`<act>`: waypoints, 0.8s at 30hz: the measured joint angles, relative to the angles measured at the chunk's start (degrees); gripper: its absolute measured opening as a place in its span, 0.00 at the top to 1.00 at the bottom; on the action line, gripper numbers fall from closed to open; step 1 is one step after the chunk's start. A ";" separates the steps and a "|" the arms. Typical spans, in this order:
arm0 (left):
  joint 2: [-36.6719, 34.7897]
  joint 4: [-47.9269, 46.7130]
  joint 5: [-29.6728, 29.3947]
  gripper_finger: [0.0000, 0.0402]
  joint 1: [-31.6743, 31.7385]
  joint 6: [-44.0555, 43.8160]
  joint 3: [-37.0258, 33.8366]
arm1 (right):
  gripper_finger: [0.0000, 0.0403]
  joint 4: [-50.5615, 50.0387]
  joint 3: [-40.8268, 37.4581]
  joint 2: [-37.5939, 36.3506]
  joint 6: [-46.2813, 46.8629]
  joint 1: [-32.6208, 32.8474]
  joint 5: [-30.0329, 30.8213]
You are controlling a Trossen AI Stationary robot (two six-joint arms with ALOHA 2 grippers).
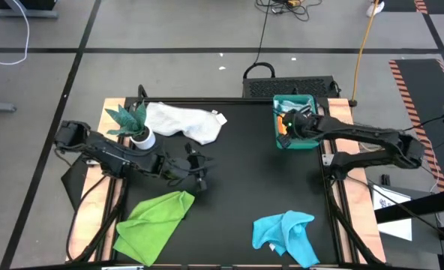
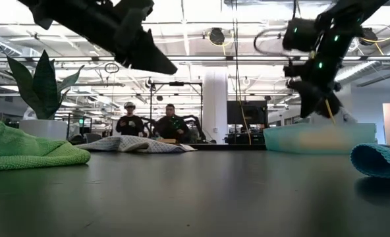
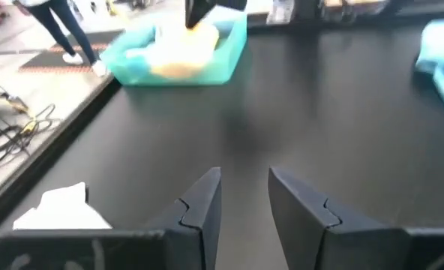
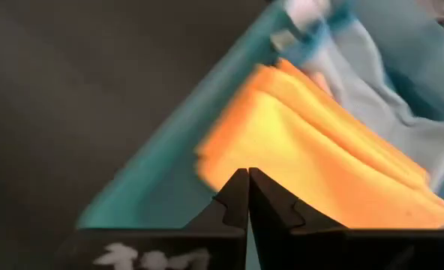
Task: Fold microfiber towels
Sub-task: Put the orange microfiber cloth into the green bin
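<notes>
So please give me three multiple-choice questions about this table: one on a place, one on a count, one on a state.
1. Where is the orange towel?
A. in the tray
B. beside the plant
C. under the green towel

2. How many towels lie loose on the black table?
A. one
B. three
C. five

3. How is the right gripper?
A. wide open
B. shut, empty
C. shut on a towel

Answers:
1 A, the orange folds lie inside the tray's teal wall.
2 B: white towel, green, blue towel.
3 B, its fingers meet above the orange towel, with nothing between them.
</notes>
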 joint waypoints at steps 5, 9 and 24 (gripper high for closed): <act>0.92 -1.23 0.00 0.71 0.00 -0.01 -0.02 | 1.00 12.87 -2.45 6.61 -4.04 -8.64 0.92; 0.98 -1.27 0.00 0.71 0.00 -0.01 -0.02 | 1.00 22.06 -2.77 11.75 -6.06 -15.85 0.92; 0.98 -2.42 1.38 0.71 -0.18 -1.52 -0.02 | 1.00 16.37 -2.85 8.85 -8.80 -19.19 -11.99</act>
